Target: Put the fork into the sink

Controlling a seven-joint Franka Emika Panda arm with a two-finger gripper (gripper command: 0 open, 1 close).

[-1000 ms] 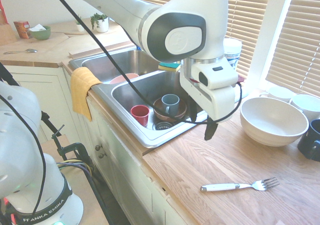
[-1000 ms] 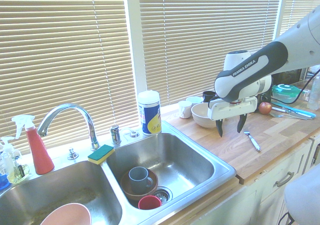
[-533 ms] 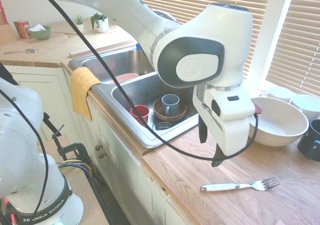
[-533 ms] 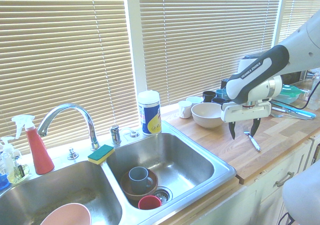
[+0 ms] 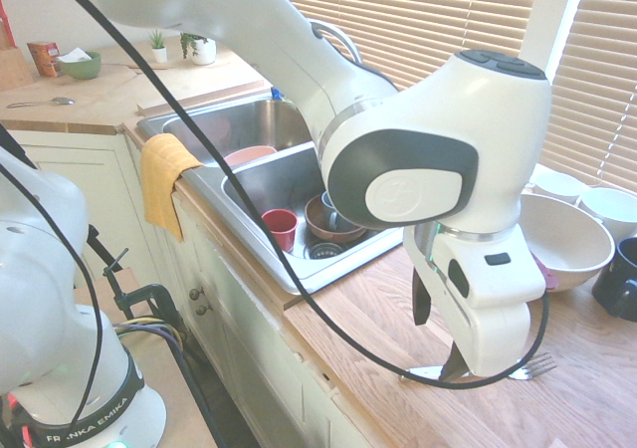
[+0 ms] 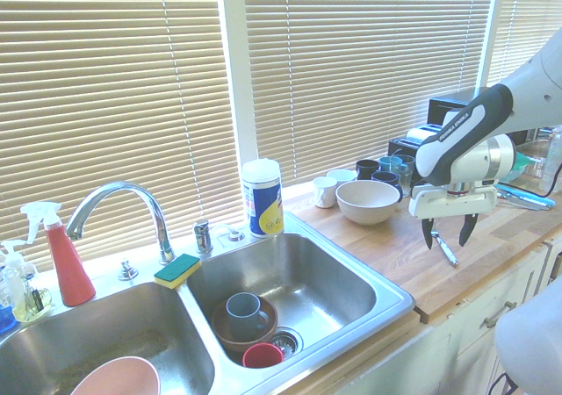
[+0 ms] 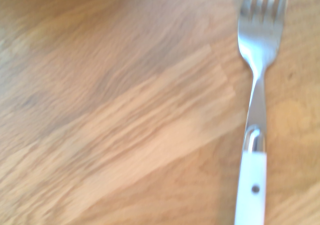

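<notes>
The robot's claw (image 6: 450, 235) is spread wide with nothing in it; it hangs over the wooden counter (image 6: 399, 263), right above the fork (image 6: 446, 249); the fork lies on the counter, between the sink's (image 6: 392, 304) near end and the counter's far end, close to the front edge; a red cup (image 6: 262, 355) and a blue mug (image 6: 247, 316) sit in the sink.

one fork (image 7: 256, 105), two sink basins (image 6: 285, 281), one sponge (image 6: 177, 270)
</notes>
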